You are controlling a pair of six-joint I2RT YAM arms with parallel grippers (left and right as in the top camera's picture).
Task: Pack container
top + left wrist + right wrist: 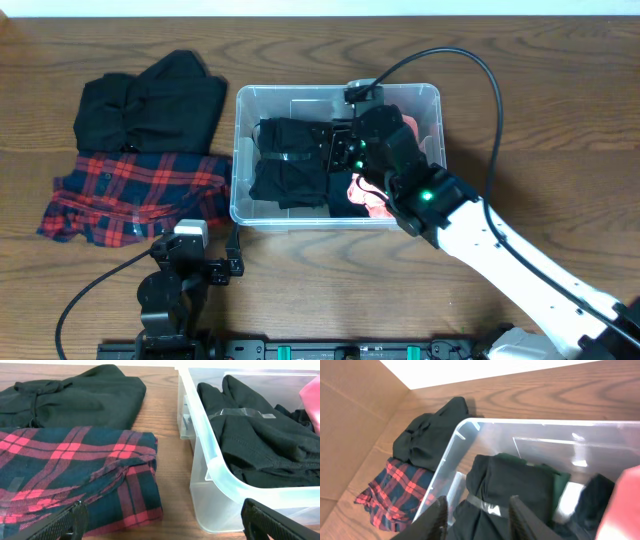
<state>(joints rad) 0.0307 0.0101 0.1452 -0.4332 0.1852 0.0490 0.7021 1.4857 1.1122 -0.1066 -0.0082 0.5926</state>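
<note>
The clear plastic container [240, 150] stands mid-table and holds a folded black garment with a clear band [285, 160] on its left and a pink garment [368, 195] on its right. My right gripper [342, 150] is partly open and empty, hovering over the container's middle; its fingers [477, 517] frame the banded black garment [505, 485]. My left gripper [200, 262] is open and empty, low near the front edge; its fingers [162, 520] sit between the plaid garment [75, 470] and the container's near corner [210, 475].
A folded red-and-navy plaid garment [130, 195] and a black garment [150, 100] lie on the wooden table left of the container. A cable [440, 60] arcs over the container's right end. A cardboard wall [350, 425] borders the table's left.
</note>
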